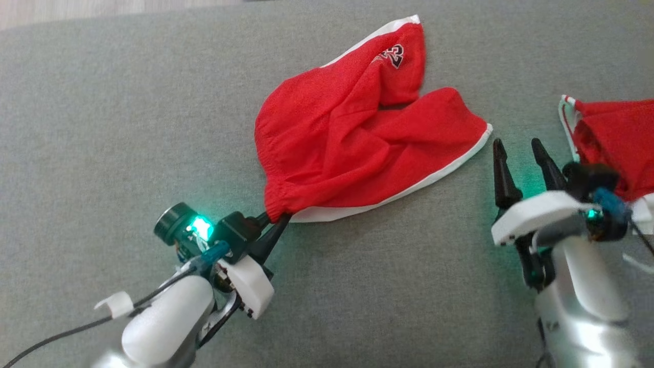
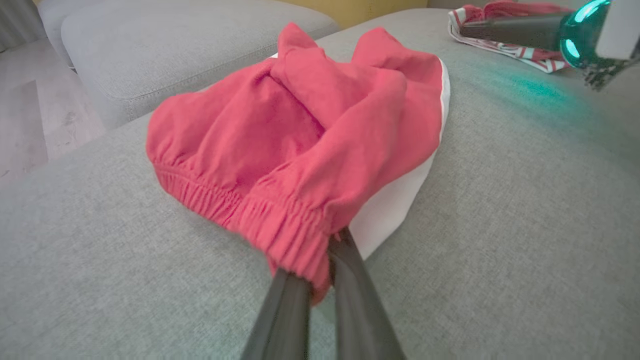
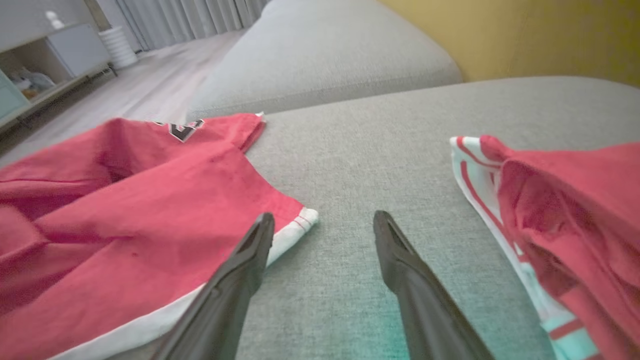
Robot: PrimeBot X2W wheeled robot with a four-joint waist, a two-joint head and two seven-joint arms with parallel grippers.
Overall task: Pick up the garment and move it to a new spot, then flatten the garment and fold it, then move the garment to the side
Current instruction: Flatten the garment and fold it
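Between the fingers of the left pincer [image 1: 277,219] a corner of the elastic waistband [image 2: 287,227] of the red shorts [image 1: 352,148] is clamped. From that grip the shorts are spread crumpled forward and to the right across the grey sofa cushion [image 1: 127,102], long axis toward the right pincer [image 1: 517,145], which is held wide open and empty just beside the white leg hem [image 3: 295,225]. That free end is judged nearer the right arm.
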